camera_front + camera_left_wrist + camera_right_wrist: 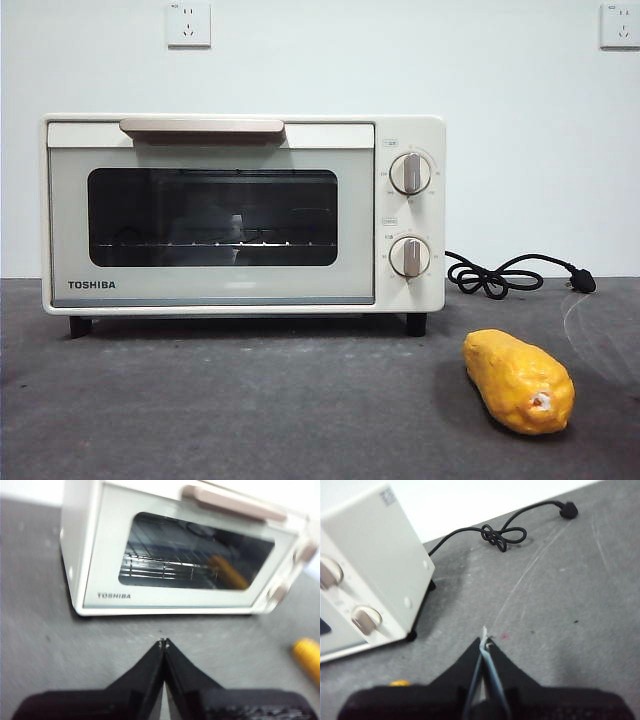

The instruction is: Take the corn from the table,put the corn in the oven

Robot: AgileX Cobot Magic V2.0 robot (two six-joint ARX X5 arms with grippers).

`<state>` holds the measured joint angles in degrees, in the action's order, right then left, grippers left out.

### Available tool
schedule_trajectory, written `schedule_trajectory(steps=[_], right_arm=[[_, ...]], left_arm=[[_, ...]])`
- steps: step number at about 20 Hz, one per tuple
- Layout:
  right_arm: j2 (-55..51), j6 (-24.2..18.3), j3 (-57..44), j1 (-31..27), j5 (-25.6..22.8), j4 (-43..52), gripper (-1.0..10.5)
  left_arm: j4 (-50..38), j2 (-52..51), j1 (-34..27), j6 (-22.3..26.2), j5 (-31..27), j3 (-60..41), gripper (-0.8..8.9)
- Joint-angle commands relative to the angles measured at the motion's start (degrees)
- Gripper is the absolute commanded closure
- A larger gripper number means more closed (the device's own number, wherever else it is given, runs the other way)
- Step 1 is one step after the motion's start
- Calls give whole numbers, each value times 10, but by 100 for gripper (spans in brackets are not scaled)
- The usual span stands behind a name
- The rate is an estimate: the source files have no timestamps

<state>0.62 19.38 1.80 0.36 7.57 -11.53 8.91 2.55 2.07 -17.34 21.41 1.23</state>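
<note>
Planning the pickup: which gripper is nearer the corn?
Right. The right gripper hovers just beyond the corn; the left gripper faces the oven door, corn off to its side.

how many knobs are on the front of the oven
2. Both sit on the oven's right-hand panel beside the closed glass door: the upper knob directly above the lower knob. None appear hidden.

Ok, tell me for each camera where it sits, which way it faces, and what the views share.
Front: low at table height, level at the closed oven and the corn; no arm shows.
Left wrist: above the table, aimed down at the oven door; left gripper shut.
Right wrist: beside the oven's knob end, facing the power cord; right gripper shut.
Shared: all three show the oven and the corn.
</note>
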Motion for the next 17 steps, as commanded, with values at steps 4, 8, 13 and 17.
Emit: schedule_trajectory(steps=[4, 8, 13, 17], right_arm=[[0, 49, -5, 0, -1, 8, 957], [0, 46, -5, 0, -2, 3, 946], [0, 76, -5, 0, 103, 26, 946], [0, 126, -4, 0, 203, 129, 946]], left_arm=[[1, 1, 2, -82, 0, -5, 817], [2, 5, 2, -82, 1, -5, 817], [-16, 16, 3, -82, 127, -3, 819], [-18, 16, 3, -109, 177, 32, 820]])
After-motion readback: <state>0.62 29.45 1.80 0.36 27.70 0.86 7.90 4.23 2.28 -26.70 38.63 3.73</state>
